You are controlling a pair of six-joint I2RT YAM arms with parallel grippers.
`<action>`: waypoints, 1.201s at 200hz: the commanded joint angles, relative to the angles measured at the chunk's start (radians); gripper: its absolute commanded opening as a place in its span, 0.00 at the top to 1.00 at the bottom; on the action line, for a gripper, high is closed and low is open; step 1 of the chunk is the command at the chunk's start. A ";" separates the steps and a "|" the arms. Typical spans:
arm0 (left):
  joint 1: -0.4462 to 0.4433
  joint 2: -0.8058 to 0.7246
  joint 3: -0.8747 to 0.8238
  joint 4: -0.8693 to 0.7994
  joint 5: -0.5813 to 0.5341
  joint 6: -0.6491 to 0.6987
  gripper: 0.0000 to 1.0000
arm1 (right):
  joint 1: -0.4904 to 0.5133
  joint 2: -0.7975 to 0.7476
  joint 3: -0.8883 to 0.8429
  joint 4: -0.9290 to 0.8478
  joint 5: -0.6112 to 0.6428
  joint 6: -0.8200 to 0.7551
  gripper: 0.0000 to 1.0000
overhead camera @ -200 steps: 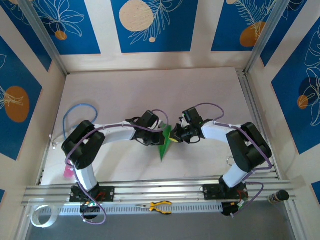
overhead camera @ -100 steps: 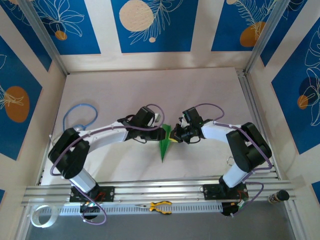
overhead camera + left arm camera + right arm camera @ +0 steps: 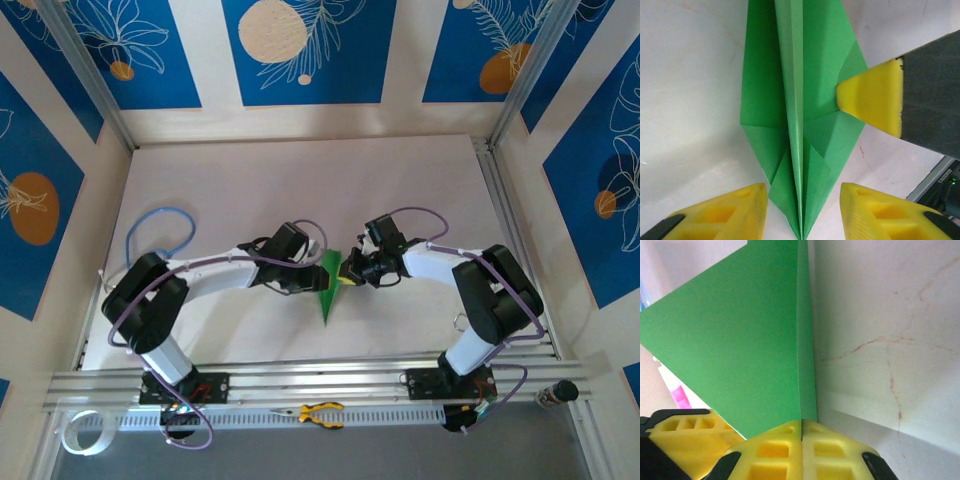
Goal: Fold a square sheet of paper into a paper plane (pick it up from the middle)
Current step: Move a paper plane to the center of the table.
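paper plane (image 3: pixel 329 287), folded from bright green paper into a slim dart with a raised centre crease, sits at the middle of the white table (image 3: pixel 300 180) between the two arms, its pointed end towards the near edge and its wider end away. whether it rests flat on the surface cannot be told. in the left wrist view the plane (image 3: pixel 790 100) runs up the frame, its layered folds on either side of the crease. the right wrist view shows it (image 3: pixel 740 340) as a broad green face rising from the fingers.

the right gripper (image 3: pixel 347 272) is clamped on the plane's right edge; seen from its own wrist, the right gripper (image 3: pixel 801 427) has its yellow pads pressed together on the fold. its yellow tip also presses the plane's right side in the left wrist view. the left gripper (image 3: pixel 305 284) hangs just beside the plane's left side, holding nothing. from its wrist, the left gripper (image 3: pixel 802 192) has its jaws apart, with a tapering end of the plane lying between its yellow fingers (image 3: pixel 725 215).

a blue cable (image 3: pixel 160 222) loops on the table's left. yellow-handled pliers (image 3: pixel 320 412) lie on the slotted rail in front of the arm bases, and a pink object (image 3: pixel 680 395) shows past the paper's edge in the right wrist view.
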 commanded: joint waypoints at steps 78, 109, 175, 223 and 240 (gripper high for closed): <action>-0.028 0.001 0.007 -0.057 -0.026 0.010 0.60 | -0.001 -0.005 0.012 0.009 -0.026 0.012 0.99; -0.032 -0.051 -0.011 -0.061 -0.073 -0.006 0.55 | 0.001 -0.005 0.011 0.010 -0.027 0.014 0.99; -0.035 0.008 0.008 -0.066 -0.014 -0.028 0.56 | 0.001 -0.006 0.005 0.019 -0.032 0.015 0.98; -0.041 0.029 0.021 -0.085 -0.025 -0.032 0.55 | 0.001 -0.006 0.005 0.017 -0.032 0.012 0.99; -0.046 0.037 0.023 -0.082 -0.022 -0.032 0.54 | 0.001 -0.004 0.005 0.020 -0.035 0.014 0.99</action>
